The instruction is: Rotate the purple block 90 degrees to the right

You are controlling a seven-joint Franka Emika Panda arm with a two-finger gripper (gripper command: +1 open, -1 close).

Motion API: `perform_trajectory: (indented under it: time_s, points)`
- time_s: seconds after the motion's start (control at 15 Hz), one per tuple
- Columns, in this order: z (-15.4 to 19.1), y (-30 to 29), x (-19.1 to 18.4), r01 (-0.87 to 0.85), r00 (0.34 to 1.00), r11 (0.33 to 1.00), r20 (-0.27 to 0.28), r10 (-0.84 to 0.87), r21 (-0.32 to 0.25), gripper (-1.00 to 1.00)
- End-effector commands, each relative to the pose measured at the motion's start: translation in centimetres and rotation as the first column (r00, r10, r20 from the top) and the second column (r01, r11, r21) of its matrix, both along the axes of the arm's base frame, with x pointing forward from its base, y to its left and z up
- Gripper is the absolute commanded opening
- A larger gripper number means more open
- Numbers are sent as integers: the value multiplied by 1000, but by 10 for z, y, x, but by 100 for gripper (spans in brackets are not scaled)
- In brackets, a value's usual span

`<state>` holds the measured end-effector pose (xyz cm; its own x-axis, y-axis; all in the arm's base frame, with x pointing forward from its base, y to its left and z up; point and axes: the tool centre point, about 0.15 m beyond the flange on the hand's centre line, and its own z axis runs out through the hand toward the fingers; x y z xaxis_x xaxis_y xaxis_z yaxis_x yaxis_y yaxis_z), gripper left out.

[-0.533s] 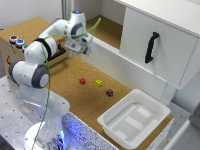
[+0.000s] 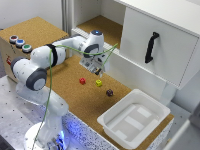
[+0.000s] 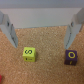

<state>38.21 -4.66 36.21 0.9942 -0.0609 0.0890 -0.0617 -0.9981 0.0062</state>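
The purple block (image 2: 109,92) is a tiny dark cube on the cork board, nearest the white tray. In the wrist view the purple block (image 3: 71,56) shows a yellow mark on its top face. My gripper (image 2: 96,69) hangs open above the board, a little behind the yellow-green cube (image 2: 99,83) and the red cube (image 2: 82,80). From the wrist, the gripper (image 3: 40,44) holds nothing and its two fingers (image 3: 8,27) stand wide apart. The yellow-green cube (image 3: 28,54) lies between them, and the purple block lies just under one fingertip.
A white tray (image 2: 116,131) stands at the board's near right end. A white cabinet with a black handle (image 2: 150,47) rises at the exterior view's right, with an open shelf behind the arm. A box with coloured buttons (image 2: 20,43) sits at the left. A green cable (image 2: 75,50) hangs along the arm.
The arm has swung toward the exterior view's right and come lower, bringing the gripper from near the shelf to just above the cubes. The cubes have not moved.
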Motion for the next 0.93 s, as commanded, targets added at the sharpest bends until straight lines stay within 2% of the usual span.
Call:
perform_trajectory:
  time_s: [0.0,0.2,0.33,0.6,0.87]
  points:
    - [-8,-14,8,35,999,999,-14,-35,-13,100]
    - [-21,-57,26,64,997,997,-34,-66,-46,100]
    - [-48,-91,32,62,995,997,-74,-66,-54,100]
    - [-108,-111,43,6,995,999,-101,-2,45,100]
    - [-143,-106,56,-61,993,995,-94,68,73,100]
